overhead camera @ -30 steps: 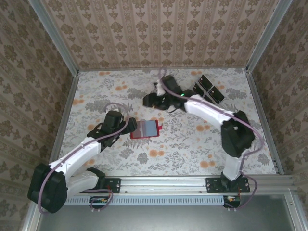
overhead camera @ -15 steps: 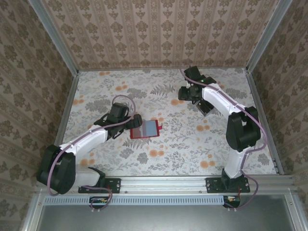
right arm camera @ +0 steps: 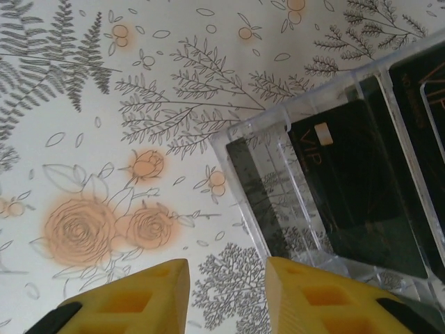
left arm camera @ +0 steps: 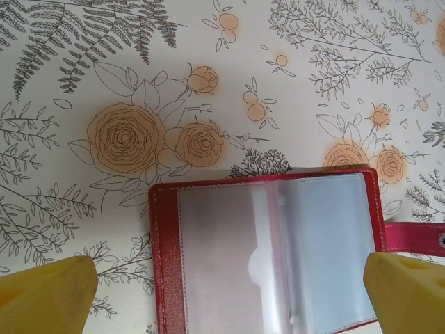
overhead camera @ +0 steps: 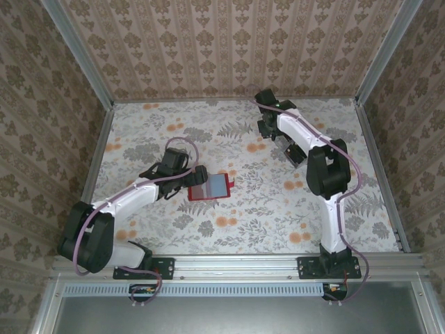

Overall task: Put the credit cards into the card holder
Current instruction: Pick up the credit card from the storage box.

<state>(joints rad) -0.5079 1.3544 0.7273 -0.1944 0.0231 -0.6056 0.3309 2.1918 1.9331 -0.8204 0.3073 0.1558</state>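
Note:
The card holder lies open at the table's middle, a red wallet with clear greyish pockets. My left gripper stands at its left edge, open wide, one yellow fingertip on each side of the wallet and nothing held. The credit cards, black with gold print, lie in a clear tray at the back right. My right gripper hovers just left of that tray, its jaws partly apart over bare tabletop. From above, the right arm covers most of the tray.
Patterned walls enclose the floral table on three sides, and a metal rail runs along the near edge. The wallet's red strap sticks out to the right.
The right arm has swung from the table's middle to the back right, by the tray, and its jaws have narrowed. The left gripper has edged closer to the wallet.

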